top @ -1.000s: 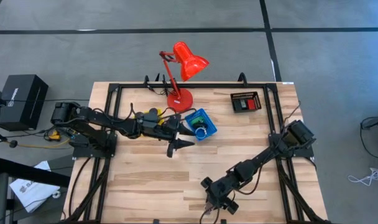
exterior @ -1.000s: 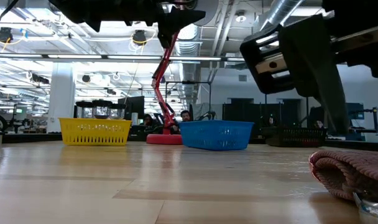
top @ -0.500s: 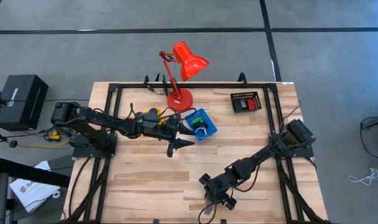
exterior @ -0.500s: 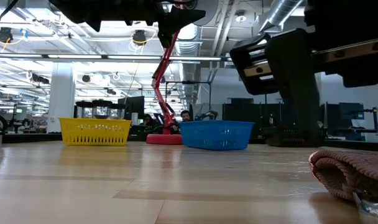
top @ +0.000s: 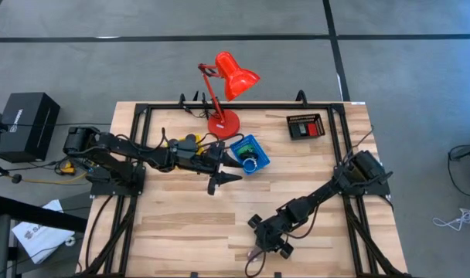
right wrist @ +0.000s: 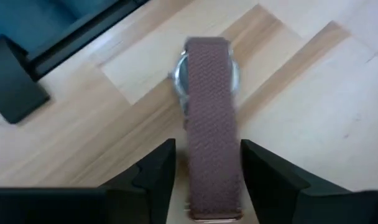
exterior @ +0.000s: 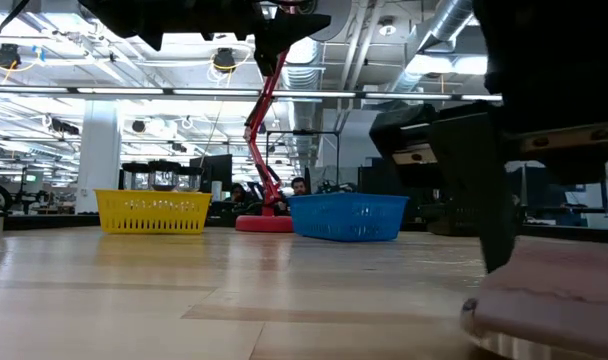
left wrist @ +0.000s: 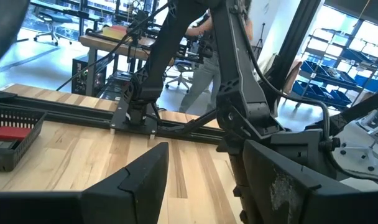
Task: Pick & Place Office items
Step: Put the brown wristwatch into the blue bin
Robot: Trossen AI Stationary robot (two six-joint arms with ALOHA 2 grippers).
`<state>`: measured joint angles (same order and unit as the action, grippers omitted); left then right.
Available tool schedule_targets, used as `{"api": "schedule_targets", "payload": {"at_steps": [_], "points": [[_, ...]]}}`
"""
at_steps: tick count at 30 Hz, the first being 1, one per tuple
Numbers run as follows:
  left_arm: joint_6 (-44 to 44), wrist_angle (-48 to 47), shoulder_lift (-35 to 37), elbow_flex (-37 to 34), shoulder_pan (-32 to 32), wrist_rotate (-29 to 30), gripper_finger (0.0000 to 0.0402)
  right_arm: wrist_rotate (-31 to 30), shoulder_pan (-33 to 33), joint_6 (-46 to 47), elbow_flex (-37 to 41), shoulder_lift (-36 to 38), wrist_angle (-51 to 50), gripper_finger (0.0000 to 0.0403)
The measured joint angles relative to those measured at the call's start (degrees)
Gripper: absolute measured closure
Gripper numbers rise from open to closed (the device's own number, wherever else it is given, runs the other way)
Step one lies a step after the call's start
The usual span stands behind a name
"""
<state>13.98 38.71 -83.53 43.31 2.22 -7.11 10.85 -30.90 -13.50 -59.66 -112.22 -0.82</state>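
Observation:
A watch with a brown woven strap (right wrist: 211,124) and a silvery case (right wrist: 181,78) lies near the table's near edge. My right gripper (right wrist: 207,171) is open and reaches down over it, one finger on each side of the strap. In the low view the strap (exterior: 554,295) shows beside a dark finger (exterior: 479,190). My left gripper (top: 223,180) is open and holds nothing. It hovers above the table beside the blue tray (top: 249,154), where small pieces lie. A red block (top: 306,130) lies in the black tray (top: 320,135). My right gripper comes from above, pointing down, with its fingers across the strap's width. One finger (right wrist: 263,174) lies close against the strap's edge (right wrist: 236,155); a thin gap shows at the other finger. I cannot tell whether it touches. The watch lies on the table.
The tall red desk lamp (top: 223,100) stands at the far edge behind the blue tray. A yellow tray (exterior: 152,211) shows in the low view left of the lamp's base. Bare wood lies between the two arms. A black frame (top: 142,112) rims the table.
My right gripper has moved slightly toward the table's far edge and down onto the watch. In the low view the strap now reaches farther left and shows larger than before. My left arm has kept still.

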Motion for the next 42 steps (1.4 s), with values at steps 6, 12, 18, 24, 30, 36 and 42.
{"api": "schedule_targets", "payload": {"at_steps": [6, 12, 18, 24, 30, 36, 42], "points": [[0.00, -0.01, 0.00, 0.00, 0.01, 0.00, 0.0198, 0.02, -0.06, 4.41, 0.02, 0.00, -0.04, 0.0281], [0.00, -0.01, 0.00, 0.00, 0.01, 0.00, 0.0198, -0.04, -0.06, 5.06, -0.02, 0.06, 0.26, 0.0334], [0.00, -0.03, 0.00, 0.00, 0.00, -0.02, 0.0198, -0.24, -0.04, 6.50, -0.04, 0.15, 0.53, 0.0368], [0.00, -0.03, 0.00, 0.00, 0.02, -0.02, 0.0198, -3.82, 0.18, 6.70, 0.11, 4.09, -4.21, 0.0388], [0.00, -0.01, 0.00, 0.00, 0.00, -0.02, 0.0198, -17.28, 0.98, 6.65, 0.00, 13.01, -15.35, 0.0384], [0.00, 0.14, 0.00, 0.00, 0.00, -0.02, 0.0198, -31.94, 5.01, 7.95, 0.03, 20.63, -24.54, 0.0387], [0.00, 0.26, 0.00, 0.00, 0.00, -0.03, 0.0198, -35.36, 12.99, 5.63, 0.02, 24.62, -28.84, 0.0379]]}}
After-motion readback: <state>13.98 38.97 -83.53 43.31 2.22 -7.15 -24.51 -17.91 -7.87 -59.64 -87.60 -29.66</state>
